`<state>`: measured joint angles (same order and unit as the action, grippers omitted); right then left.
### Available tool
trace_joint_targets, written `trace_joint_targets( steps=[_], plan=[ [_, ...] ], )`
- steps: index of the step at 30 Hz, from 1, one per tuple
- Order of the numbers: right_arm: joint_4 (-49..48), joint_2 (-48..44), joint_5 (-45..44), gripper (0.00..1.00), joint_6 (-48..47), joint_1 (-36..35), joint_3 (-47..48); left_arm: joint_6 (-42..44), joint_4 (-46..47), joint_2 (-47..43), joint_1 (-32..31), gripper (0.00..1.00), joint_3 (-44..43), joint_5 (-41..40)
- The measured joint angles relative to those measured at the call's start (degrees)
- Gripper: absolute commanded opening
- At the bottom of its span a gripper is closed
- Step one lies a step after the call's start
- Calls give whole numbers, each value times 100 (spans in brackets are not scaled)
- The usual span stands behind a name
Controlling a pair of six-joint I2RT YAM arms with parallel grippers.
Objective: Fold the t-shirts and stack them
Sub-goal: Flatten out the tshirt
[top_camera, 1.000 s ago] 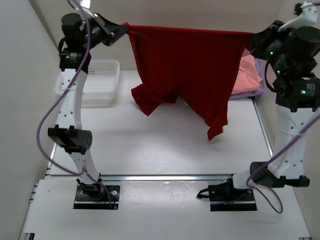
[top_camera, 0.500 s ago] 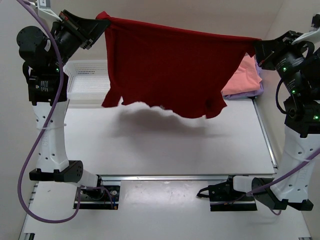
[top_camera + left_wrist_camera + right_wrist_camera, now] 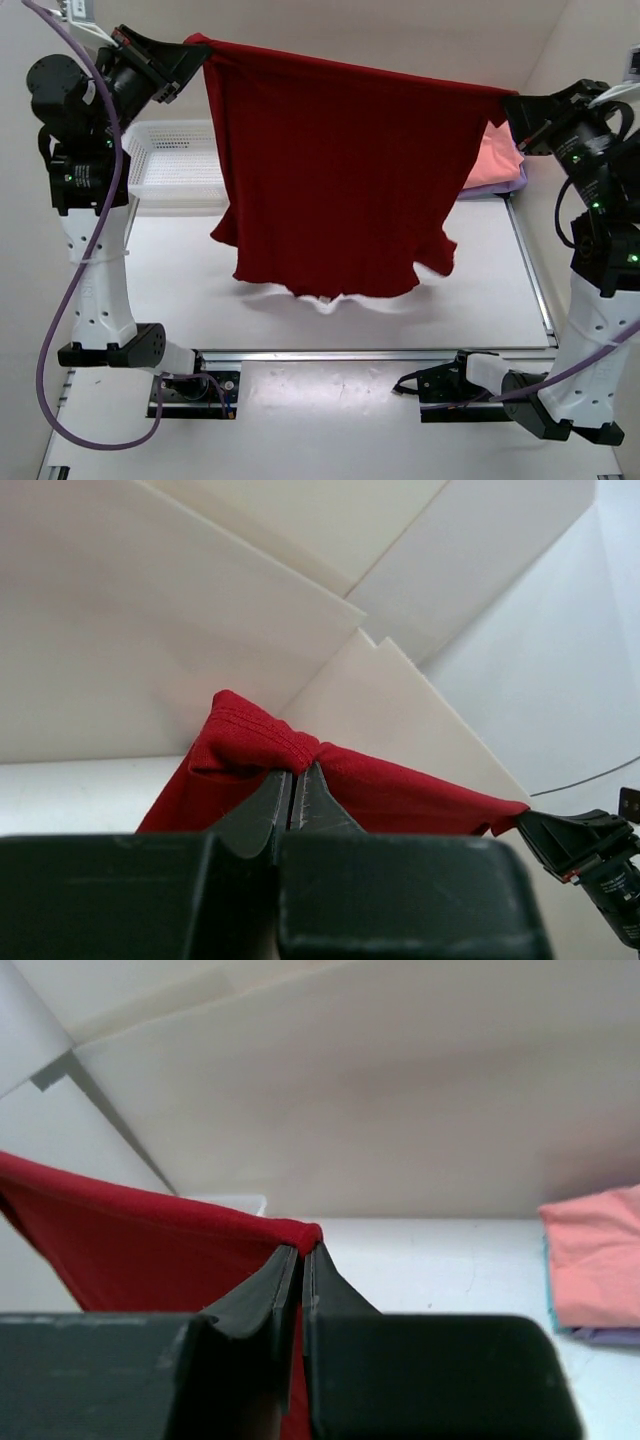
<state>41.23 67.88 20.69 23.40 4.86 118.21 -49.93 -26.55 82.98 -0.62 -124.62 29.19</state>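
Spread step. Red shirt hangs stretched between both arms, collar end low over the table. Left gripper pinched tight on one top corner, right gripper on the other. Folded stack at far right. Next, probably: lower both together and lay the shirt flat, keeping tension even.
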Motion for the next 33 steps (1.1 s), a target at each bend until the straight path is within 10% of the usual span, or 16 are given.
trace_joint_targets(
  steps=[11,13,20,24,30,33],
  plan=[
    [-271,2197,-575,0,-262,-745,-970,708,-439,2667,-439,2,-356,-1036],
    [-275,2870,-734,17,-293,-776,-929,715,-525,3477,-472,30,-481,-1178],
    [557,5294,-1967,63,-538,-879,1419,385,-866,5169,-415,74,-929,-966],
    [645,5003,-2306,61,-651,-1178,1368,337,-734,4800,-354,66,-448,-855],
    [260,3106,-1858,46,-627,-2389,-1329,546,-507,3388,-413,59,929,-638],
    [116,2608,-1547,54,-509,-3355,-2568,702,-474,3058,-579,64,1425,-579]
  ],
)
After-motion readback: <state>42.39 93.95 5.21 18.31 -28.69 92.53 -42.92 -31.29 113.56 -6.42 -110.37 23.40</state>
